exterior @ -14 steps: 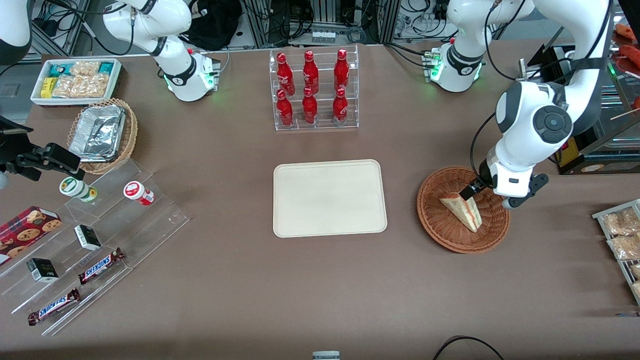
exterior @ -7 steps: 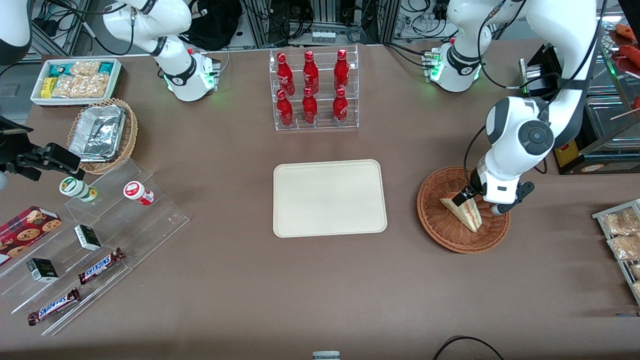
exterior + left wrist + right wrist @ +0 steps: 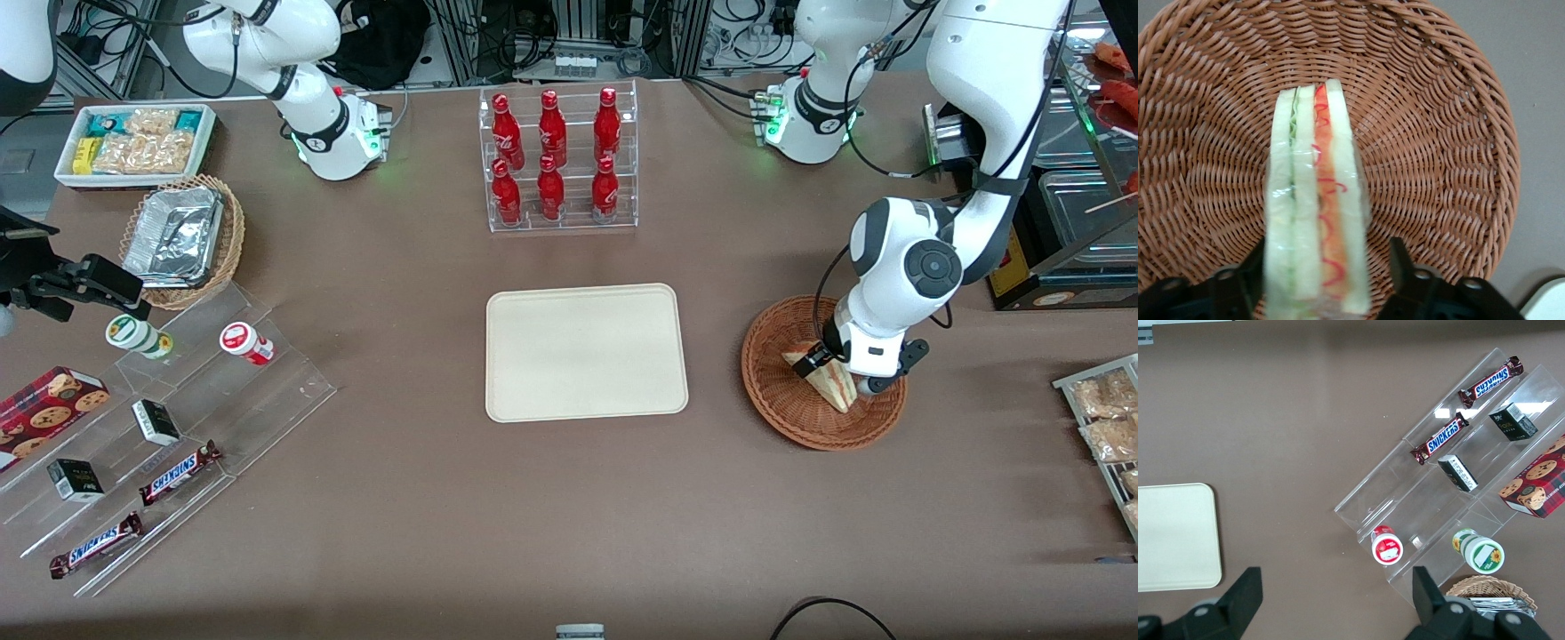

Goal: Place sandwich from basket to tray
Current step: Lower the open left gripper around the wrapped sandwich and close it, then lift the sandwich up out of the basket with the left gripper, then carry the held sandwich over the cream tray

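Now the gripper [image 3: 1319, 280] is down in the basket [image 3: 782, 409], its spread fingers straddling the sandwich [image 3: 1315, 200], apart from it, beside the tray [image 3: 587, 351].

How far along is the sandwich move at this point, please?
Done: the gripper has reached the basket, its open fingers straddling the sandwich. In hand: closing on it; it lies in the basket, not yet clamped. Left: lifting it and carrying it to the tray.
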